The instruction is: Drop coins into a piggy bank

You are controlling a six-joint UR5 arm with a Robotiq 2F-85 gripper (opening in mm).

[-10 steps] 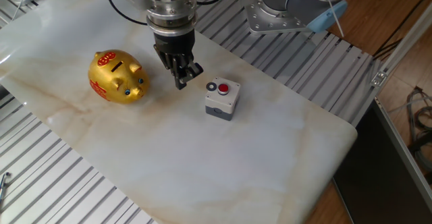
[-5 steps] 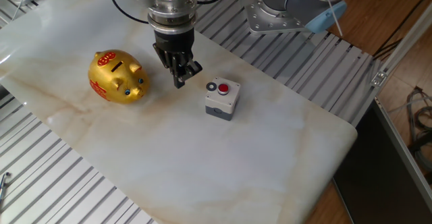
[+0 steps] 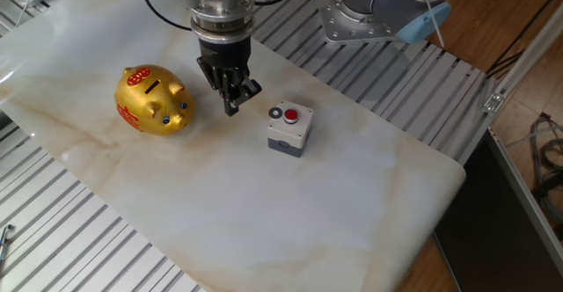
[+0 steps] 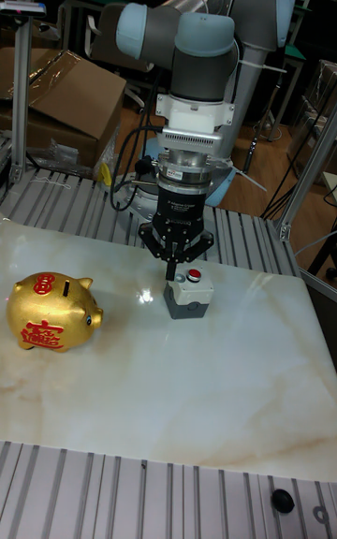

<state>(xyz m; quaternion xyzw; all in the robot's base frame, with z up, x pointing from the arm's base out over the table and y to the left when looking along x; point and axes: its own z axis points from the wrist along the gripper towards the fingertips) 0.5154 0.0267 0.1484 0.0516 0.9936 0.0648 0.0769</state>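
Observation:
The gold piggy bank (image 3: 152, 99) with red markings and a dark top slot stands on the left of the marble slab; it shows again in the tall view as piggy bank (image 4: 51, 312). One small dark coin (image 3: 276, 113) lies on top of a grey box, beside its red button (image 3: 294, 114). My gripper (image 3: 233, 107) hangs between bank and box, well above the slab, its fingers pressed together and pointing down with nothing visible between them. In the tall view the coin still shows on the box, just beside the gripper's finger tip.
The grey button box (image 3: 289, 132) stands right of the gripper. The marble slab (image 3: 264, 204) lies on ribbed aluminium framing. The arm's base (image 3: 369, 10) stands behind. A small dark knob (image 4: 281, 499) sits on the front rail.
The gripper has hardly moved. The coin, box and bank have not moved.

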